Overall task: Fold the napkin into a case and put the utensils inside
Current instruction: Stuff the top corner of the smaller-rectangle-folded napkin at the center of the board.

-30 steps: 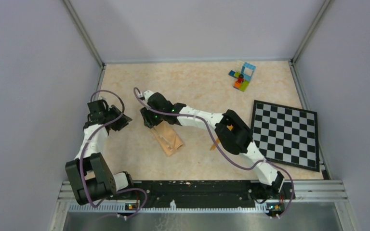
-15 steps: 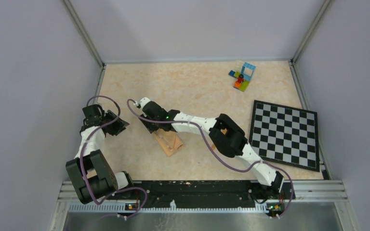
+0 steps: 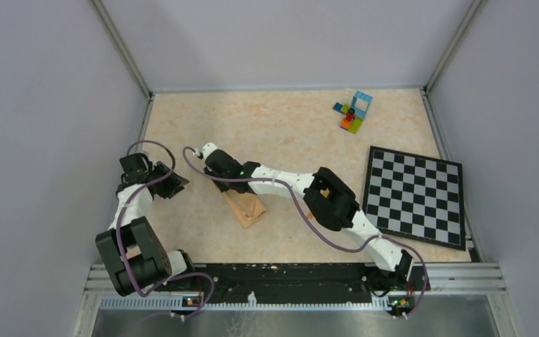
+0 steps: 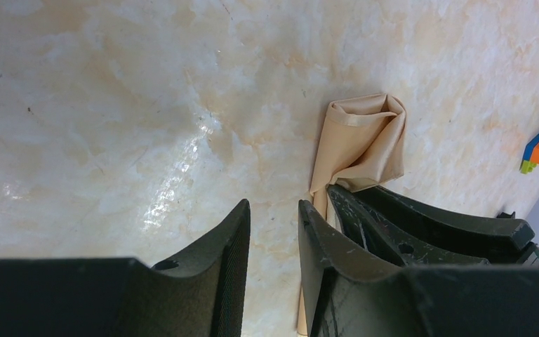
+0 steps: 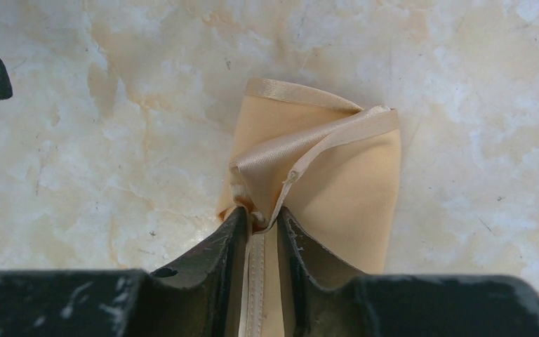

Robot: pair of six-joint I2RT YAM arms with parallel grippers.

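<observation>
One raised fold of the napkin (image 5: 337,182) is pinched between the closed jaws of the right gripper (image 5: 260,219). The left gripper (image 4: 274,232) hangs just beside it, jaws slightly parted and empty. Nothing pins the cloth, so I judge a pull could drag the whole bundle or undo the fold. The napkin lies mid-table (image 3: 288,133), its long axis slanting from the pinched far-left end to the free near-right end.

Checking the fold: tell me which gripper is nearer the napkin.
Right. The right gripper is pinched on a fold of the napkin; the left gripper hangs open beside it, holding nothing.
</observation>
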